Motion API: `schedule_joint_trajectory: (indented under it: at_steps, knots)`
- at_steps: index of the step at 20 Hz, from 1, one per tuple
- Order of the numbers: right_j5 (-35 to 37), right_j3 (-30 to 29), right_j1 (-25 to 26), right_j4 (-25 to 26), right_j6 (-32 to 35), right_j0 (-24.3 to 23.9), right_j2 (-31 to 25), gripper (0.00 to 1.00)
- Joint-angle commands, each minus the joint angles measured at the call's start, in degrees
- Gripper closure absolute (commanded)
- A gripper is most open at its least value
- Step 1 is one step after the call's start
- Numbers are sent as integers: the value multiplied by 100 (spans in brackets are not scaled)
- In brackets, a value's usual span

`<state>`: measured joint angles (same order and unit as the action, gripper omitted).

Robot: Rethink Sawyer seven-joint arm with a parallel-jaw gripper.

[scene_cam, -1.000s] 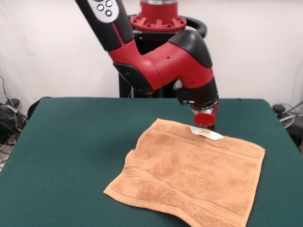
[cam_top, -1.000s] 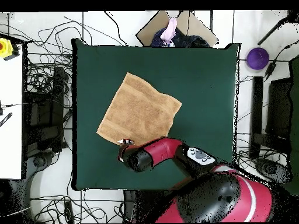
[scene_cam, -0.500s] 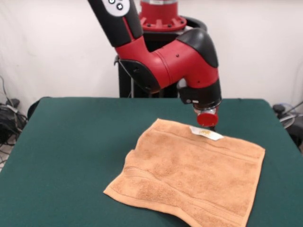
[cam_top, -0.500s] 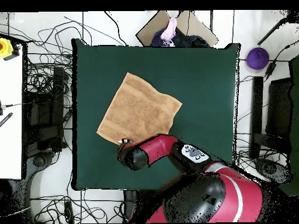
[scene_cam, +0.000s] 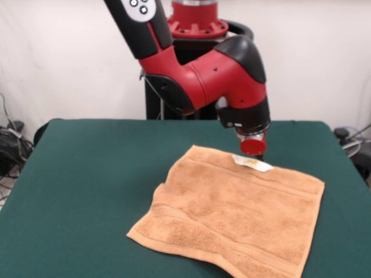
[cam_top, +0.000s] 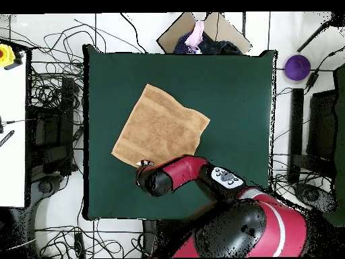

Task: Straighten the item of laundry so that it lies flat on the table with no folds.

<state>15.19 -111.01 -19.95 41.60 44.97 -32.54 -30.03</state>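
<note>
Towel (scene_cam: 232, 214) lies nearly flat on table (scene_cam: 87, 174); gripper (scene_cam: 253, 152) at tag (scene_cam: 252, 163), grip unclear.

Overhead, a purple round object (cam_top: 297, 67) lay on the white floor beyond one table corner. An open cardboard box (cam_top: 202, 32) holding pink and dark items stood against the far edge. Tangled black cables (cam_top: 50, 81) covered the floor alongside. A yellow object (cam_top: 6, 54) sat on a white surface (cam_top: 12, 135).
</note>
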Motion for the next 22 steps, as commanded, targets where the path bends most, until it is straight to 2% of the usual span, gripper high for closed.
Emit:
schedule_joint_trajectory:
  at_steps: [1,22]
  knots:
    - [1109,2071,603,787,-623,-535,918,100]
    - [1663,2341,780,1017,-1293,-1360,319,100]
